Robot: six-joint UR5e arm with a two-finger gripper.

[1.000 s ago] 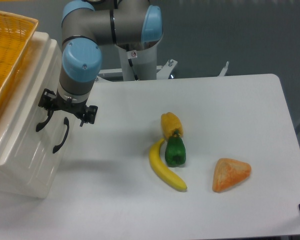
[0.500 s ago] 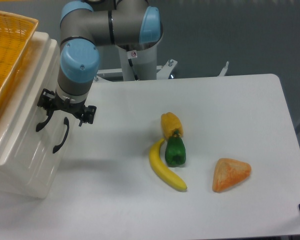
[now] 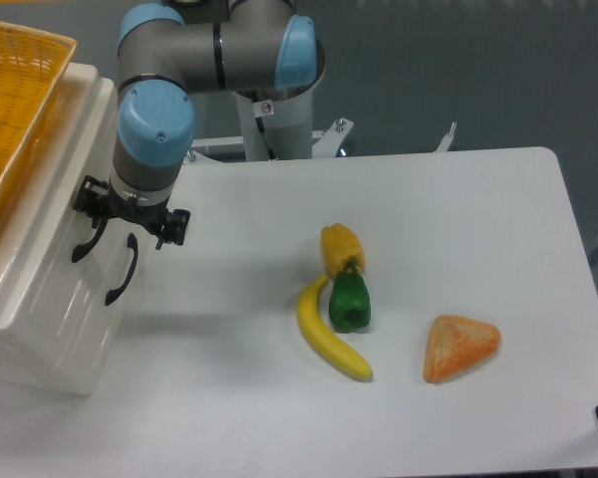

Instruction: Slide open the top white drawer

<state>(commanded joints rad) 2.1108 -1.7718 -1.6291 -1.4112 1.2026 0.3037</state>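
The white cabinet stands at the table's left edge. The top white drawer (image 3: 64,221) is shut, its curved black handle (image 3: 84,245) lying to the left of the lower drawer's handle (image 3: 122,269). My gripper (image 3: 130,221) points down at the cabinet front, right over the two handles. Its black fingers (image 3: 175,225) stand wide apart, so it looks open. The fingertips are in view, but I cannot tell whether they touch the top handle.
A yellow woven basket (image 3: 15,80) sits on top of the cabinet. On the table lie a yellow pepper (image 3: 341,246), a green pepper (image 3: 349,300), a banana (image 3: 329,333) and an orange triangular piece (image 3: 460,347).
The gripper has crept a few pixels to the left, toward the cabinet front. The drawer has not moved.
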